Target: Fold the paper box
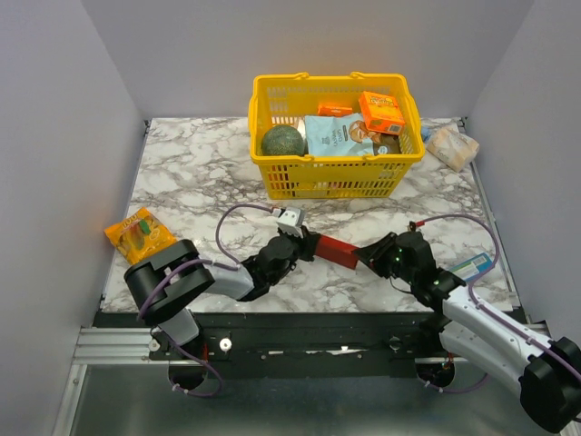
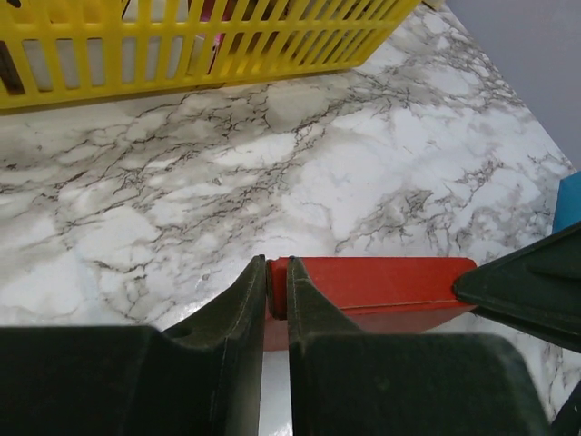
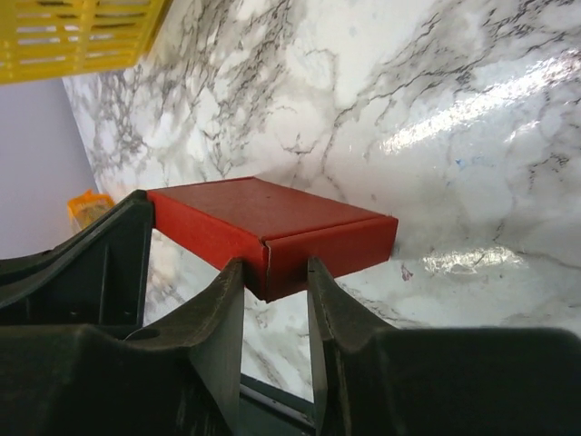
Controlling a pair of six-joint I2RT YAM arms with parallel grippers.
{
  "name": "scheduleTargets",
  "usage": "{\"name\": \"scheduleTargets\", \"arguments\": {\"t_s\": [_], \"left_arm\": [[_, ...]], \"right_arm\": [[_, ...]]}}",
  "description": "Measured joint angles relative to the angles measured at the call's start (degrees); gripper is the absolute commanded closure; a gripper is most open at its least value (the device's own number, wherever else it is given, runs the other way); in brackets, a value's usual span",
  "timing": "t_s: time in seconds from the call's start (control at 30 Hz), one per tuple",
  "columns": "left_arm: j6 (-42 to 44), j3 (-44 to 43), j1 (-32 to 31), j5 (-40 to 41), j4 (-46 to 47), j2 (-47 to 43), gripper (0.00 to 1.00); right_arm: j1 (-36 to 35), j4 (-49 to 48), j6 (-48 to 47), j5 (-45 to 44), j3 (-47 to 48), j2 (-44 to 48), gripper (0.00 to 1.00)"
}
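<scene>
We see the paper box [image 1: 334, 251] lifted clear of the marble table [image 1: 200, 173], near its front edge and well short of the yellow basket [image 1: 336, 178]; it hangs between the two arms, each claw taking one end. The left gripper [image 1: 301, 245] is closed nearly flat on a thin red edge at the box's left end; in the left wrist view the fingers [image 2: 245, 309] stand almost touching, with only a sliver of cardboard between them. We judge this narrow pinch is there to anchor the box rather than to shape it; whether that edge is a loose flap or a finished wall, we cannot quite tell from this angle. The right gripper [image 1: 369, 255] clamps the opposite end; in the right wrist view its jaws straddle a corner of the box, one finger on each side of the short wall. The box already looks closed into a flat rectangular form, lid face up and seams mostly shut; so we take the work to be late, likely a last tuck or squeeze. Holding it in the air, we think, frees both ends for pressing; the risk is crushing thin card or letting the corner slip.
</scene>
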State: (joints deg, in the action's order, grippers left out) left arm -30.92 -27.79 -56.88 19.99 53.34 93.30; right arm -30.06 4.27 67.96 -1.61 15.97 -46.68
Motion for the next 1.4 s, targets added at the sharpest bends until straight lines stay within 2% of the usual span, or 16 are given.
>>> {"name": "scheduleTargets", "arguments": {"t_s": [0.23, 0.33, 0.37, 0.43, 0.53, 0.63, 0.77, 0.9, 1.0, 1.03, 1.17, 1.23, 1.33, 1.4], "left_arm": [[-1.33, 2.71, -2.45, 0.57, -4.22, -5.2, 0.9], [-1.64, 2.73, -3.58, 1.03, -5.68, -6.14, 0.76], [-1.7, 2.75, -3.89, 1.05, -6.23, -6.51, 0.66], [-1.97, 2.89, -4.57, 0.98, -7.76, -7.74, 0.64], [-2.54, 3.72, -5.33, 0.35, -11.45, -10.97, 0.49], [-2.84, 5.46, -5.9, -0.76, -16.63, -15.19, 0.4], [-3.17, 8.63, -6.14, -2.1, -23.69, -20.68, 0.2], [-3.15, 9.7, -6.14, -2.82, -26.95, -25.09, 0.09], [-3.08, 9.38, -5.92, -2.95, -29.35, -27.21, 0.04], [-2.99, 9.18, -5.22, -3.26, -30.23, -27.74, 0.03], [-3.19, 8.96, 1.31, -5.46, -32.68, -30.1, 0.01], [-3.21, 8.96, 7.5, -6.95, -33.7, -32.5, 0.01], [-2.69, 8.66, 15.17, -7.67, -36.26, -36.37, 0.01], [-2.1, 7.74, 21.51, -9.14, -39.1, -38.97, 0.01]], "right_arm": [[-0.57, 3.74, -3.06, 1.27, -0.24, 4.0, 0.87], [-0.57, 6.54, -3.76, 1.29, -0.24, 6.51, 0.83], [-0.57, 7.5, -3.98, 1.29, -0.22, 7.48, 0.81], [-0.57, 9.57, -4.63, 1.31, -0.15, 9.27, 0.75], [-0.61, 13.75, -6.01, 1.81, 0.7, 12.22, 0.62], [-0.61, 18.51, -7.78, 1.7, 2.03, 14.23, 0.54], [-0.61, 22.95, -9.86, 1.46, 2.71, 15.65, 0.41], [-0.61, 24.11, -12.22, 1.42, 2.71, 15.47, 0.27], [-0.61, 24.02, -14.49, 0.98, 3.67, 12.57, 0.21], [-0.61, 23.78, -15.58, 0.72, 4.46, 10.71, 0.15], [0.04, 21.9, -21.35, -1.22, 9.79, 1.95, 0.1], [2.27, 19.8, -24.57, -1.73, 12.76, -2.1, 0.09], [8.87, 14.56, -28.72, -0.74, 14.75, -5.62, 0.08], [16.46, 10.54, -31.32, 1.7, 14.95, -7.02, 0.08]]}}
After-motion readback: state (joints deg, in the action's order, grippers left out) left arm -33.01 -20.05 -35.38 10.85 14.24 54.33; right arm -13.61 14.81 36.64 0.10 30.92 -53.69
